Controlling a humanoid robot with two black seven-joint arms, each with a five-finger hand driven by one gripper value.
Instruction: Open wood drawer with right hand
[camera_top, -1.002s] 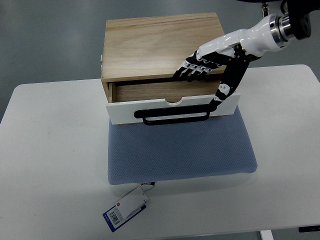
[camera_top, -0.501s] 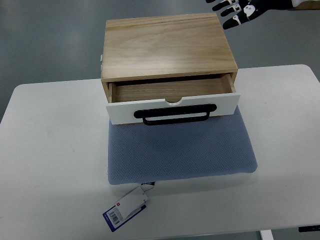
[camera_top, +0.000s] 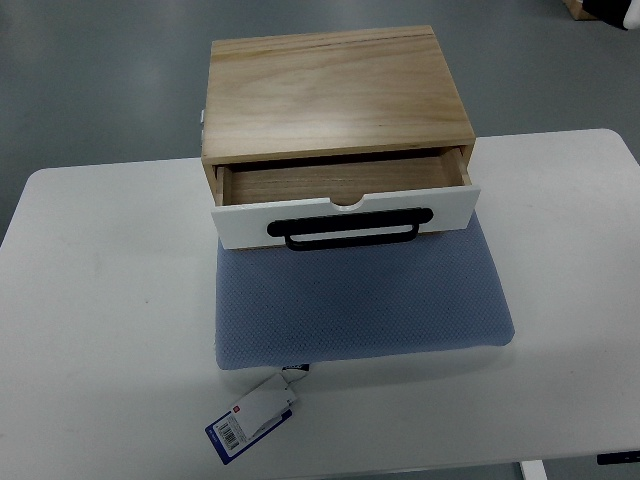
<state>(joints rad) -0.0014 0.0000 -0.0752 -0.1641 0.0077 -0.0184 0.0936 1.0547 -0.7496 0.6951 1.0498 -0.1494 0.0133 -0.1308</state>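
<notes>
The wood drawer (camera_top: 345, 205) is pulled partway out of the wooden box (camera_top: 335, 90), its black handle (camera_top: 350, 230) facing front. The box is set on a blue mat (camera_top: 362, 300) on the white table (camera_top: 110, 300). Only part of a robot hand is seen, so its grip cannot be told.

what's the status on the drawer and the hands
One hand partly in view, the other out of view. Wood drawer pulled partly out of the wooden box, black handle free. Nothing blocking; blue mat lies in front.
</notes>
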